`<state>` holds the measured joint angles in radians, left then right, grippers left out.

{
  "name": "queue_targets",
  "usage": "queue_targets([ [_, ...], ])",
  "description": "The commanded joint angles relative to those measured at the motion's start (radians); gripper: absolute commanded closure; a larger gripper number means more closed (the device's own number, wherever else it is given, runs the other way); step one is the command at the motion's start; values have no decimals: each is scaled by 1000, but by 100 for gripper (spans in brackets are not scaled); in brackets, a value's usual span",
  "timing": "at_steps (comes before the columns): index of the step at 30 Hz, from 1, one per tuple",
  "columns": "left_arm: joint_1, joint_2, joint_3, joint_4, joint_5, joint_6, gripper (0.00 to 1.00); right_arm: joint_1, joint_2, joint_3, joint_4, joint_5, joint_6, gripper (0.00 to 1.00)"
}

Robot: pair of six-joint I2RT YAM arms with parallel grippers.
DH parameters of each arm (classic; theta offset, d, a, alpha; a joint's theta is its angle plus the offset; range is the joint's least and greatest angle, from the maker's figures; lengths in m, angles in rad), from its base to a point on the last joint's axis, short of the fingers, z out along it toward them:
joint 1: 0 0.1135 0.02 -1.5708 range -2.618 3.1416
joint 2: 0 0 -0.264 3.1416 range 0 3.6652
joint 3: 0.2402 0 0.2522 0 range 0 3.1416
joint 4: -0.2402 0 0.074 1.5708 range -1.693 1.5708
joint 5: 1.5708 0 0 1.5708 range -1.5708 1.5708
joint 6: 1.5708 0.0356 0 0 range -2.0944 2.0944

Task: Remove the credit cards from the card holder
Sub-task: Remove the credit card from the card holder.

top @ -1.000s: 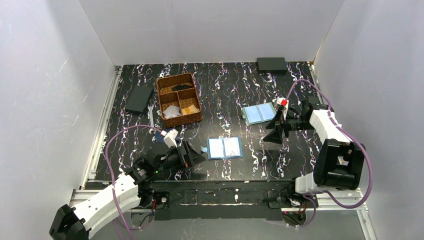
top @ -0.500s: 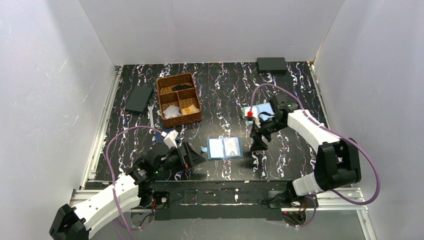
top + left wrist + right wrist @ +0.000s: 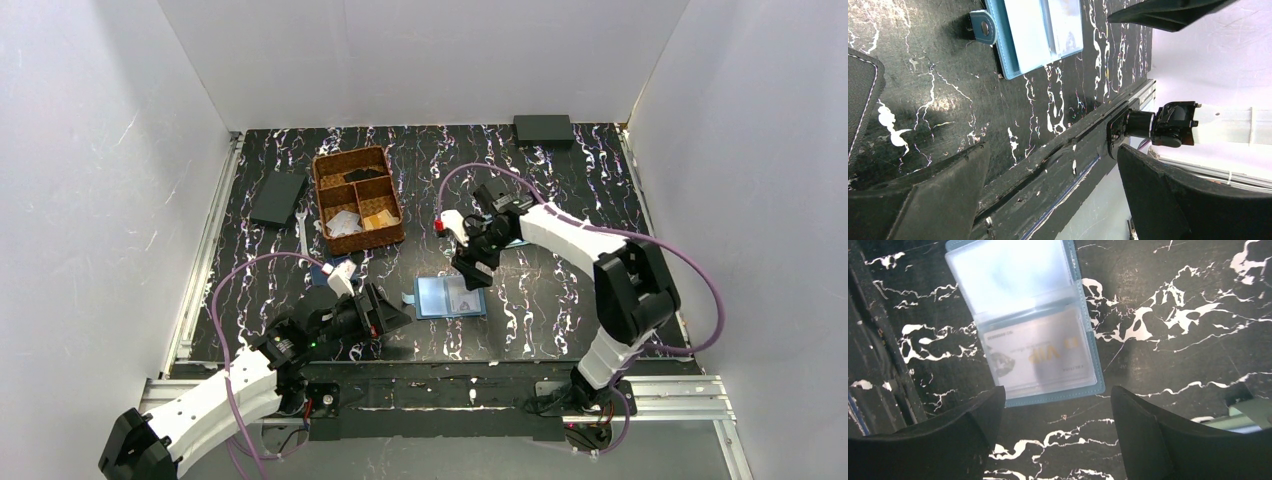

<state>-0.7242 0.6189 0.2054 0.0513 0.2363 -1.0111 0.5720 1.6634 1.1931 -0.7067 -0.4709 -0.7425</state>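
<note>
The card holder [image 3: 449,297] lies open on the black marbled table, steel-blue rimmed with clear pockets. In the right wrist view the card holder [image 3: 1018,270] shows one whitish credit card [image 3: 1040,357] with gold lettering inside its nearer pocket; the other pocket looks blank. My right gripper [image 3: 470,268] hovers open just beyond the holder's far edge, its fingers [image 3: 1168,440] apart and nothing between them. To the holder's left, my left gripper [image 3: 388,316] rests low and open. In its wrist view the holder [image 3: 1013,40] with its snap tab lies ahead, clear of the left gripper [image 3: 1053,195].
A wicker basket [image 3: 358,200] with compartments holding small items stands at the back left. A dark wallet [image 3: 278,198] lies left of it. Another black one [image 3: 543,128] sits at the far edge. The right arm [image 3: 570,232] stretches across the table's right half.
My right arm has swung left from the table's right side to just beyond the open card holder, its gripper still open. The left arm has not moved.
</note>
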Motion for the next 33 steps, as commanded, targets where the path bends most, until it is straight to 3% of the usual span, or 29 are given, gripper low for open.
queue_targets([
  [1, -5, -14, -4, -5, 4, 0, 2, 14, 61, 57, 12, 33, 73, 14],
  [33, -4, 0, 2, -7, 1, 7, 2, 16, 69, 26, 37, 57, 67, 15],
])
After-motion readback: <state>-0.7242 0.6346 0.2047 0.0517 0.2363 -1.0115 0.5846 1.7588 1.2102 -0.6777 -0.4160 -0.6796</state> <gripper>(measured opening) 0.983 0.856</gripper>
